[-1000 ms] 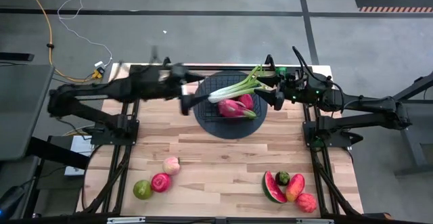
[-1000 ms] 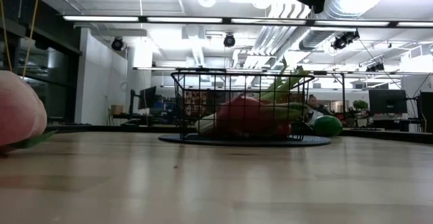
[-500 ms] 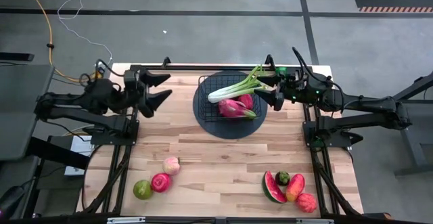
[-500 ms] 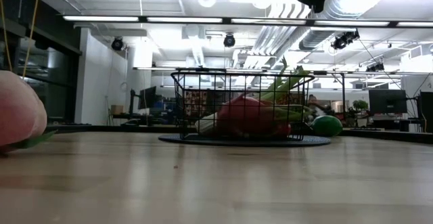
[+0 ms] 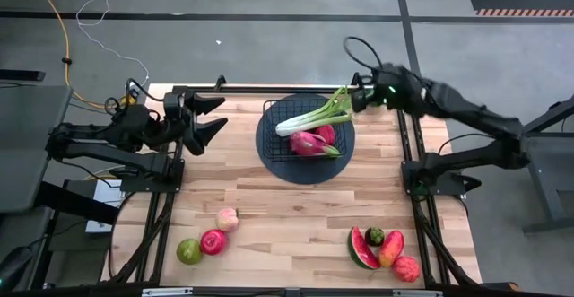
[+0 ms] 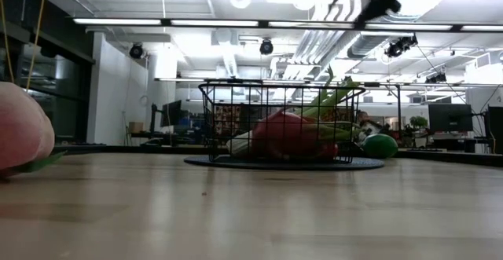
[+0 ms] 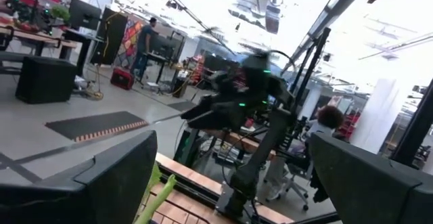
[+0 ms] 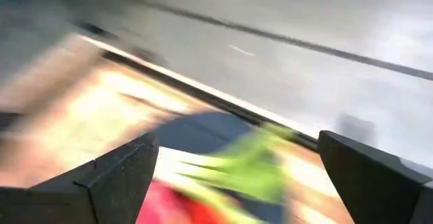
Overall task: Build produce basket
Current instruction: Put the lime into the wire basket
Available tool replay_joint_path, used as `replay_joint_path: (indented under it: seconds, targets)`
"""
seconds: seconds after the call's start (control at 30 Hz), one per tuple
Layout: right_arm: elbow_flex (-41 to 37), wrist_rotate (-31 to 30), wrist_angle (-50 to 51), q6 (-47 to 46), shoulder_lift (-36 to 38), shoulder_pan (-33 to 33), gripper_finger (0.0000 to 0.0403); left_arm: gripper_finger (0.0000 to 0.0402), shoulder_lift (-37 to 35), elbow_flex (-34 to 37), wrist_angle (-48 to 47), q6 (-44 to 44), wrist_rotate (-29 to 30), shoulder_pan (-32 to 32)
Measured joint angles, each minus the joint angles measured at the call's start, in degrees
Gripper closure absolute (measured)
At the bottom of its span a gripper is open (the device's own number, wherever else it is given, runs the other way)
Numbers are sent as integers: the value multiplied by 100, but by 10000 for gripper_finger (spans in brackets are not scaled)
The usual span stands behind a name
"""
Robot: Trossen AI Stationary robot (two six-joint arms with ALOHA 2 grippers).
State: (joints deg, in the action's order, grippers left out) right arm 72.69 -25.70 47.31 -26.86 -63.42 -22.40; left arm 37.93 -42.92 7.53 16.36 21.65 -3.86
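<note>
The black wire basket (image 5: 308, 128) stands on a dark round mat (image 5: 278, 161) at the table's far middle. In it lie a green-white leafy stalk (image 5: 314, 116), its leaves sticking out over the far right rim, and a pink dragon fruit (image 5: 308, 144). My left gripper (image 5: 224, 114) hangs open and empty to the left of the basket, pointing at it. My right gripper (image 5: 356, 101) is raised over the basket's far right corner, open and empty; its wrist view looks down on the leafy stalk (image 8: 254, 163).
More produce lies near the front edge: a peach (image 5: 227, 218), a red apple (image 5: 213, 240) and a green apple (image 5: 188, 251) at the left; a watermelon slice (image 5: 361, 248), a mango (image 5: 391, 248) and a red fruit (image 5: 406, 268) at the right. Bare wood lies between.
My left gripper has drawn back from the basket's left side toward the table's left edge, then kept still, open throughout. My right gripper has moved from beside the basket's right side toward the far edge and tipped downward, still open. The produce has stayed put.
</note>
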Motion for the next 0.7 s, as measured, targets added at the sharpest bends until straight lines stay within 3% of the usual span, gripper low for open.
replay_joint_path:
  seconds: [0.07,0.2,0.43,0.7]
  targets:
    - [463,-172,1080,84,-427,-517,8,28,2,0,0,0,0,-29]
    - [896,90,2377,533,-1216,-1666,8,28,2,0,0,-2,0,-79]
    - [900,967,2365,2165,-2514,-2964,8,28,2,0,0,-2,-41,-105]
    - [894,968,2351,3020,-3676,-3278,8,28,2,0,0,-2,-12,-105]
